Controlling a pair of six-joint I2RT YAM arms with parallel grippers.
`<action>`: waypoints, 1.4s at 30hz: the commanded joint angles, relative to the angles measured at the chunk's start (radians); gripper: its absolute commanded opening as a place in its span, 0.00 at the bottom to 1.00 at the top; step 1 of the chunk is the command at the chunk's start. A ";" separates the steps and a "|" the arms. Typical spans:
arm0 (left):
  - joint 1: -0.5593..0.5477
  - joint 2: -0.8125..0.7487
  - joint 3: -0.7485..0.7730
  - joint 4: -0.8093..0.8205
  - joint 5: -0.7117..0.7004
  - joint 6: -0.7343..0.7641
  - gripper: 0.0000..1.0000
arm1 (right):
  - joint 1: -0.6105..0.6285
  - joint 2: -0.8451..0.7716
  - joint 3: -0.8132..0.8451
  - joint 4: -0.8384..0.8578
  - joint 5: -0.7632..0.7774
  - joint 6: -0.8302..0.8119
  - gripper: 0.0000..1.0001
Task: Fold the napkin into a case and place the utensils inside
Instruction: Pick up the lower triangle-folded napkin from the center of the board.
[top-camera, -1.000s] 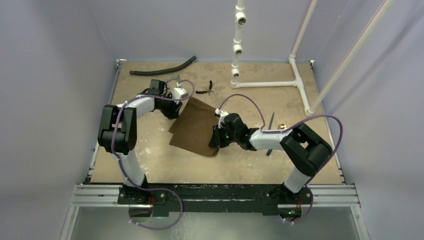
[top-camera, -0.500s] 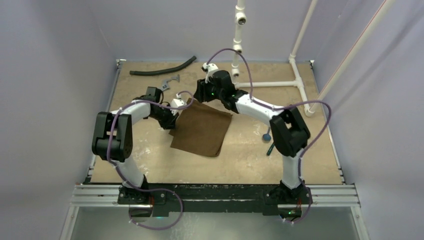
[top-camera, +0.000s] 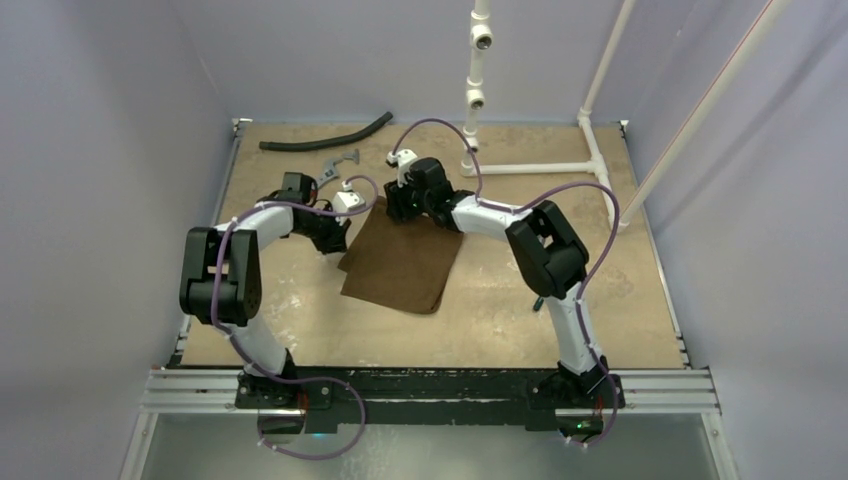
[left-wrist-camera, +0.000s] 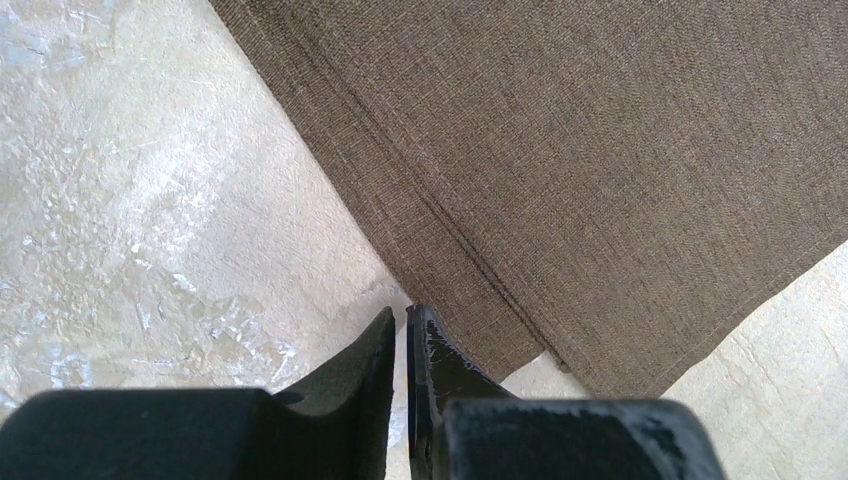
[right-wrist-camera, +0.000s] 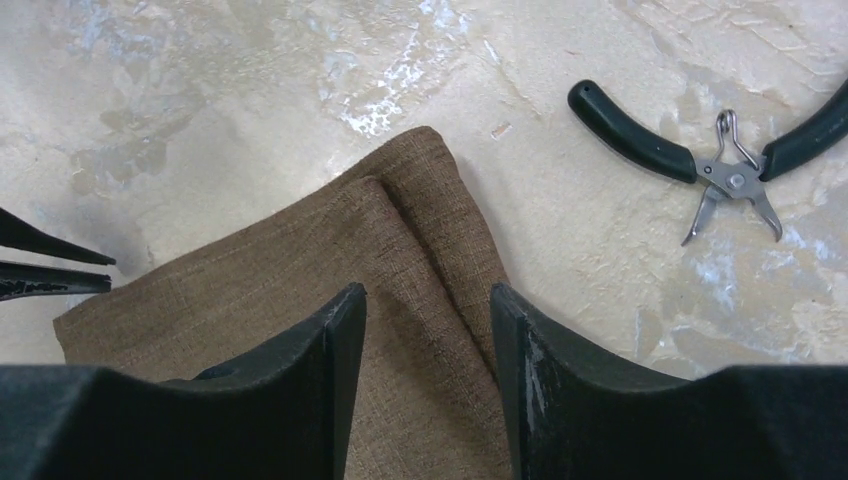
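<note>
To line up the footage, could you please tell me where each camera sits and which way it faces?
Top external: above and behind the robot, looking down on the table; left arm and right arm show, reaching the napkin.
Left wrist: on the left arm, looking down at the napkin's edge; left jaws show, nearly shut.
Right wrist: over a napkin corner, pliers beside; right jaws show, open.
Shared: all see the napkin.

one napkin (top-camera: 405, 262), one hose (top-camera: 325, 135), one pliers (right-wrist-camera: 722, 170).
</note>
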 joint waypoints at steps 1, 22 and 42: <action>0.006 -0.013 -0.018 0.029 0.017 0.001 0.10 | 0.020 -0.027 -0.008 0.047 -0.005 -0.047 0.54; -0.075 -0.083 -0.183 0.136 -0.173 0.109 0.13 | 0.023 0.033 0.006 0.044 0.043 -0.054 0.50; -0.142 -0.086 -0.252 0.146 -0.269 0.223 0.06 | -0.014 0.030 0.014 0.053 -0.081 0.038 0.12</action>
